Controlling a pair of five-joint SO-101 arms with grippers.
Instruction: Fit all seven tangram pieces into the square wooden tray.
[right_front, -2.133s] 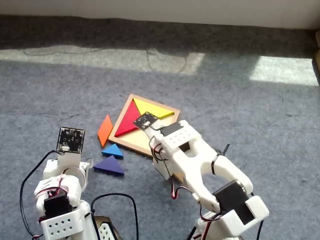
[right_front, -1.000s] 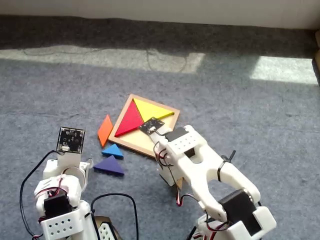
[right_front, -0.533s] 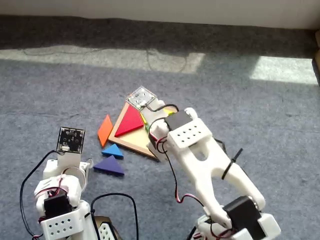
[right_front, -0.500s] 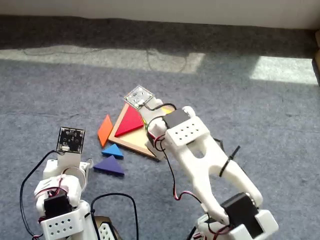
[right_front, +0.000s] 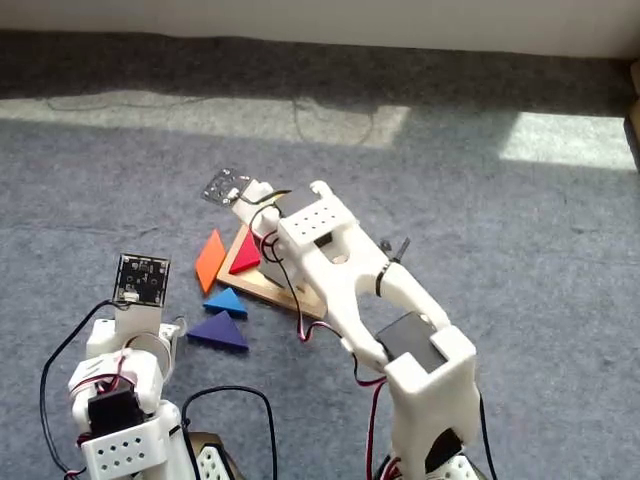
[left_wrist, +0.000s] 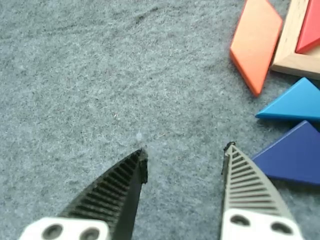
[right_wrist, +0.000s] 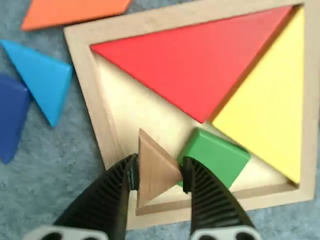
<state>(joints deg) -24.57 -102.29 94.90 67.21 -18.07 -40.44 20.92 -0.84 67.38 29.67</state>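
A: Right wrist first. Right hand (right_wrist: 160, 170) is clamped on the tan triangle (right_wrist: 152, 162), inside the tray (right_wrist: 85, 85) at its rim, just beside the green square (right_wrist: 214, 157). The red piece (right_wrist: 200, 70) and yellow piece (right_wrist: 270, 100) fill the tray's other half.

B: Is it seated?

A: Can't tell if it's flat. My call: square one edge to the rim, keep it clear of the green square, press level, and only then let go. Released tilted, it may ride up on the rim.

B: Left wrist?

A: Left hand (left_wrist: 184, 152) has its fingers apart and holds nothing, low over the carpet (left_wrist: 75, 75). The navy triangle (left_wrist: 292, 160) is beside one finger. The blue triangle (left_wrist: 295, 102) and orange piece (left_wrist: 256, 42) are nearer the tray.

B: High view, poses?

A: Right arm (right_front: 335, 265) is stretched forward over the tray, hiding most of it. Left arm (right_front: 120, 395) is folded back, short of the tray. The three loose pieces lie just beside the tray.
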